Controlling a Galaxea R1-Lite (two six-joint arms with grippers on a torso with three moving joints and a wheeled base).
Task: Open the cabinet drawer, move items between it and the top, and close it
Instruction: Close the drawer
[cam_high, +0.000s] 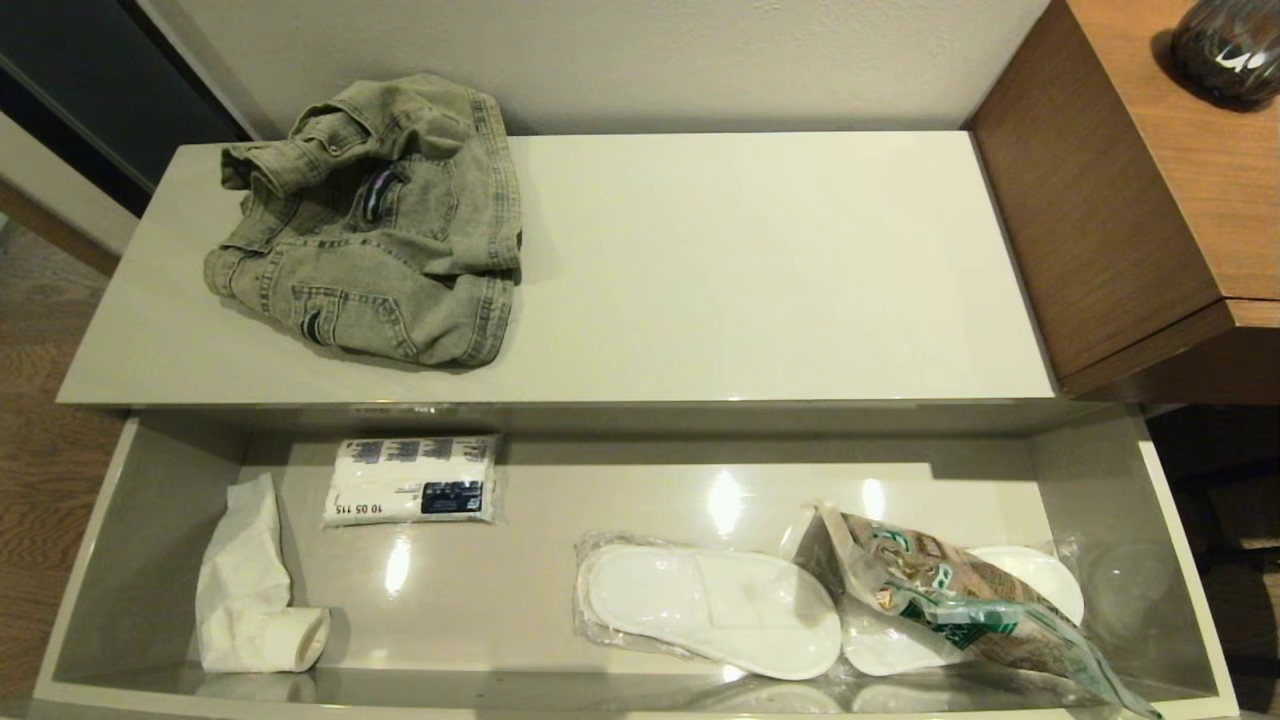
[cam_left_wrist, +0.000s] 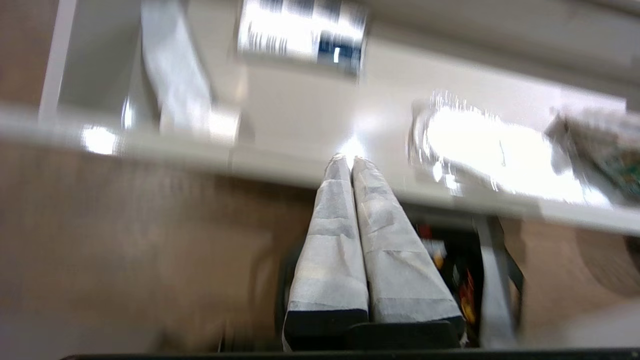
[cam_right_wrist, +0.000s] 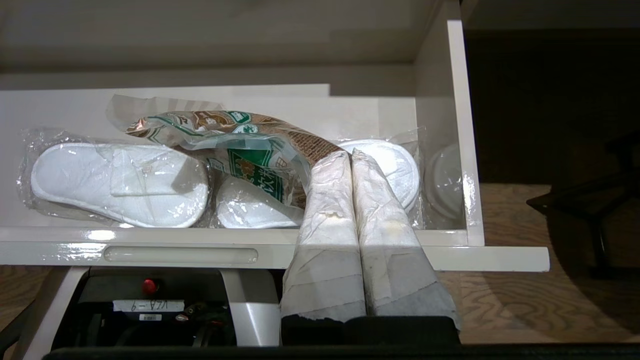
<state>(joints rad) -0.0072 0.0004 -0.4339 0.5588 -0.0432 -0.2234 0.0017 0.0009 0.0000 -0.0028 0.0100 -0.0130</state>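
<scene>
Drawer (cam_high: 150, 560) pulled fully out below cabinet top (cam_high: 750, 270), glossy cream floor, grey glossy walls. One denim garment (cam_high: 375, 220), faded grey-green, crumpled, pockets showing, on left half of the top. One clear food bag (cam_high: 960, 595) with green band and brown contents inside the drawer at right end, lying tilted across the slippers. Two white slippers (cam_high: 710, 610) in crinkly clear plastic, flat, one partly under the bag. One white-and-blue tissue pack (cam_high: 412, 480) at back left of the drawer. One crumpled white paper-like bundle (cam_high: 250, 590) at far left, probably a wrapped item, hard to tell.

No arms in head view; seen only in wrist views. Left gripper (cam_left_wrist: 347, 159) in front of the drawer's front edge, tape-wrapped fingers pressed together, nothing between them; view blurred. Right gripper (cam_right_wrist: 351, 154) in front of the drawer's right part, closed empty, tips just before the bag (cam_right_wrist: 235, 145) in that view. One handle slot (cam_right_wrist: 180, 254) visible only in right wrist view, along with a round clear lid-like piece (cam_right_wrist: 442, 182) at the right wall.
</scene>
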